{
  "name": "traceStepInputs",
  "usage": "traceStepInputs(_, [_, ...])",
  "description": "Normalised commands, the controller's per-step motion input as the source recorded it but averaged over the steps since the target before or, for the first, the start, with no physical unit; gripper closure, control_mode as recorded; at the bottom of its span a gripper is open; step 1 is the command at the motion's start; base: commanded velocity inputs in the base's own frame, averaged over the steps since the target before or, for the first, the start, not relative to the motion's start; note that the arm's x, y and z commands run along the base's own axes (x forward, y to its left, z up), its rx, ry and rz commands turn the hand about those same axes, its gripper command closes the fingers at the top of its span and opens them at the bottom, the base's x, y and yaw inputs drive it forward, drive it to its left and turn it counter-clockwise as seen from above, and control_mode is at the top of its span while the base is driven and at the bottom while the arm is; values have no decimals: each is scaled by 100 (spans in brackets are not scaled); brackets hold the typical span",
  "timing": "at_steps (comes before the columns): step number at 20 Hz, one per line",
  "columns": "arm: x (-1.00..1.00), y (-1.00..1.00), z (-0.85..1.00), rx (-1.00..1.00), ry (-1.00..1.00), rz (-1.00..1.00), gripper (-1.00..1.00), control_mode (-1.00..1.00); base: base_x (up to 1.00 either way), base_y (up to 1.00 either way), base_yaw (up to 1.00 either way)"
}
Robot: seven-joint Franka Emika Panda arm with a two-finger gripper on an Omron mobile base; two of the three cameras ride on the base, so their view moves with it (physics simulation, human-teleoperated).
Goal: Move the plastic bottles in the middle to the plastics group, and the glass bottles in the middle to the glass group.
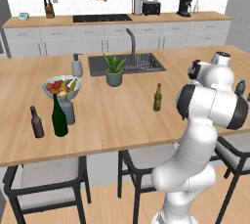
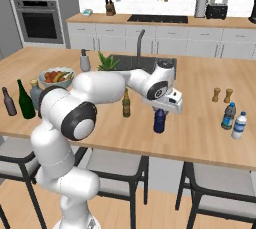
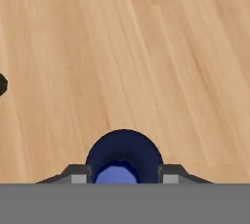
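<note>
1. Step in hand: grasping the navy-blue bottle (image 2: 159, 121), the plastic one from the middle.
2. It stands near the surface's (image 2: 200, 133) front edge, right of the beer bottle (image 2: 126, 104).
3. The gripper (image 3: 124, 178) has its fingers (image 3: 78, 175) set on either side of the bottle, widely parted; I cannot tell whether they grip.
4. The bottle is upright, long axis vertical, cap up.
5. Next, probably: clamp, lift, carry toward the water bottle (image 2: 228, 116) at the right end.

navy-blue bottle (image 2: 159, 121), green wine bottle (image 1: 59, 117), amber beer bottle (image 1: 157, 98)
</note>
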Motion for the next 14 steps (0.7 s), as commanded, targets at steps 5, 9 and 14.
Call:
traceStepInputs(5, [-43, -49, -1, 0, -9, 0, 100, -100, 0, 0, 0])
traceStepInputs(9, [-19, -45, 0, 0, -13, 0, 100, -100, 0, 0, 0])
traceStepInputs(14, [-3, -39, 3, 0, -2, 0, 100, -100, 0, 0, 0])
